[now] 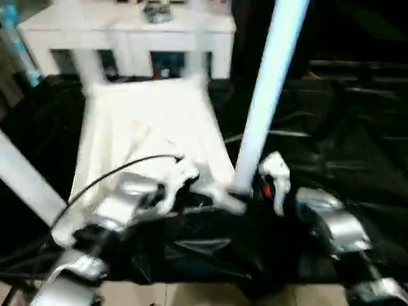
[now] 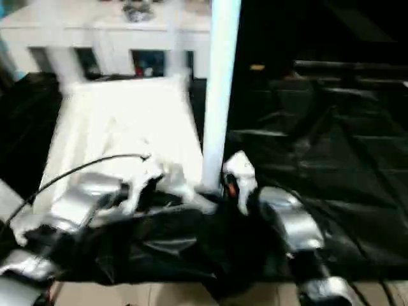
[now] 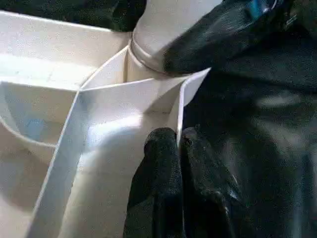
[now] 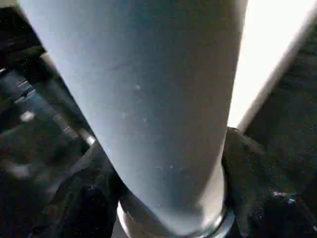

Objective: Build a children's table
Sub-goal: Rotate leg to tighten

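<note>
- I see the white tabletop [image 1: 150, 137] lying upside down on a bench covered in black sheeting [image 1: 331, 159], its ribbed underside facing up.
- One white leg [image 1: 268, 89] stands upright in the tabletop's near corner socket, on the side closest to my right arm.
- My right gripper [image 4: 163, 198] sits at the base of that leg; its black fingers [image 4: 247, 173] press against both sides of the tube, so the jaws are closed on the leg.
- My left gripper [image 3: 178, 144] is at the tabletop's near edge, just beside the same corner; its jaws pinch the thin rim wall between them.
- Another leg [image 1: 22, 182] slants across the edge of my view, beside my left forearm.
- Beyond the tabletop stands a white cabinet [image 1: 127, 32].
</note>
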